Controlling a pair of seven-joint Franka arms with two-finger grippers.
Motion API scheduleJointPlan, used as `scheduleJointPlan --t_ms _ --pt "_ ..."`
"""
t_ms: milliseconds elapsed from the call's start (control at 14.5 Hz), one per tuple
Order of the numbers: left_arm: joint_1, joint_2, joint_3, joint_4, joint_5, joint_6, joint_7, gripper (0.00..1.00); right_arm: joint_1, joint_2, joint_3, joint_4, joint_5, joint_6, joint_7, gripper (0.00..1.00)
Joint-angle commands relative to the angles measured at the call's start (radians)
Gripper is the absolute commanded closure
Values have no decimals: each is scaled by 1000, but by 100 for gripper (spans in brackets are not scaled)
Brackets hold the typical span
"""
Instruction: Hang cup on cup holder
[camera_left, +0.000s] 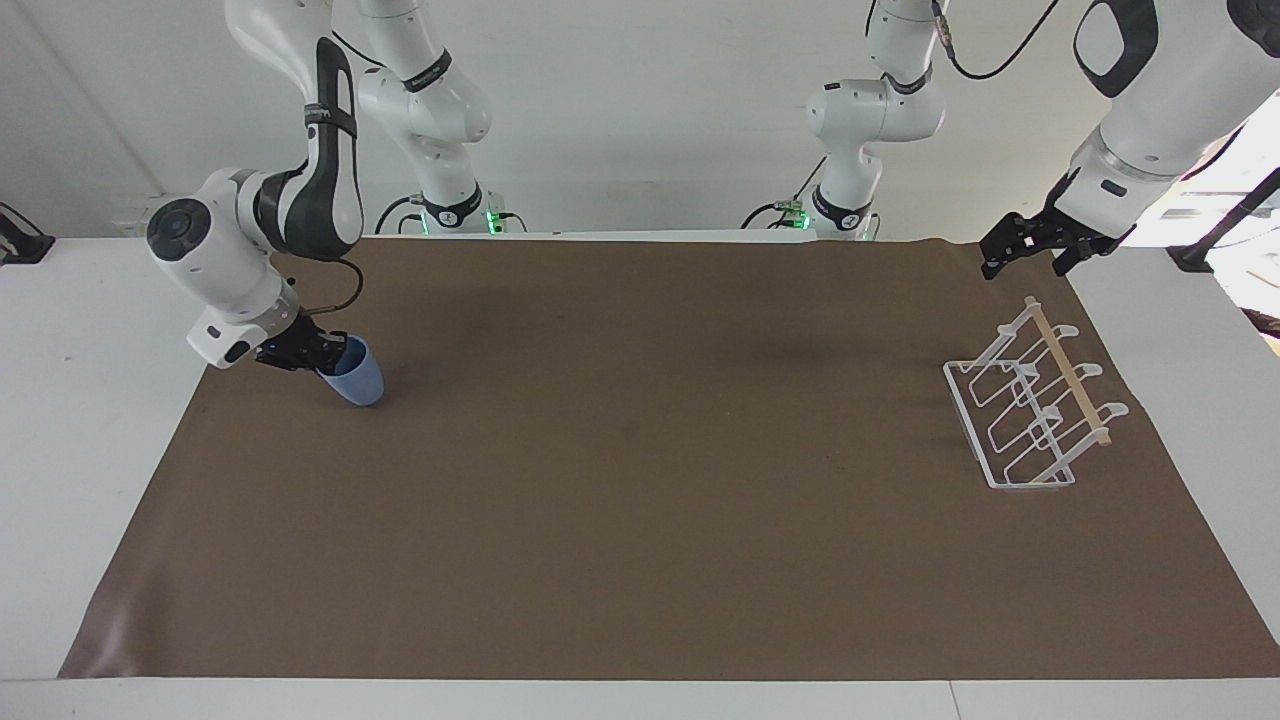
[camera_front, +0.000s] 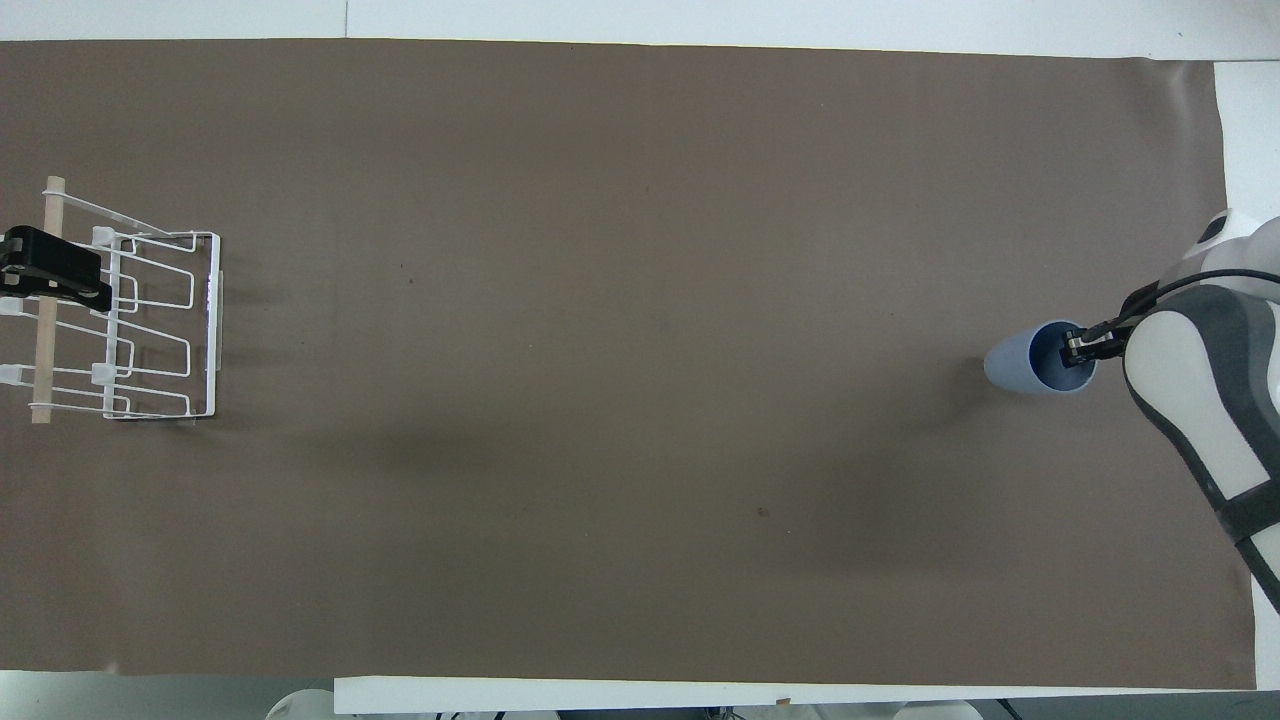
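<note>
At the right arm's end of the brown mat, one light-blue cup sits tilted, its open mouth turned toward the right gripper and its base low on the mat (whether the base has cleared the surface cannot be told). The right gripper's jaws are clamped on the cup's rim, one finger inside the mouth and one outside, as the overhead view shows at the cup and gripper. The cup's interior looks bare apart from that finger; nothing else is visible in it.

At the left arm's end of the mat stands one white wire cup holder, with a rectangular base, slanted looped prongs and one thin wooden rod across its top. Prong count: three rows can be made out in the overhead view of the holder; no cup hangs on any of them. Cup and holder are well apart, at the two ends of the table.

The left gripper hangs in the air over the mat's edge by the holder's robot-side end, touching nothing. Its jaws are wide apart. In the overhead view it overlaps the rod.

Count: one cup, one holder, two grippers.
</note>
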Motion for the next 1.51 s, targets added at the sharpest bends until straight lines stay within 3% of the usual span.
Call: scheduleJointPlan --t_ms 0,206,481,688,894,1100,1444 --pt "-68 -8 -3 -17 4 27 -256 0 35 -5 8 83 226 -96 -23 100" --pt "-144 -5 -3 -17 -65 71 -563 0 113 -8 8 83 549 -120 6 100" --pt "-150 -8 -6 -16 -272 88 -888 0 288 -10 8 83 856 -92 160 98" --pt "-234 -7 -8 -22 -307 177 -1099 0 428 -10 8 83 1035 44 307 97" --pt "-309 29 -17 -25 -356 332 -1424 0 592 -4 8 82 1095 240 406 97" --pt "-381 29 -18 -28 -358 340 -1500 0 725 2 8 79 1148 397 467 97" --pt "-418 33 -18 -68 -352 279 -1547 0 761 4 8 77 1149 420 487 97"
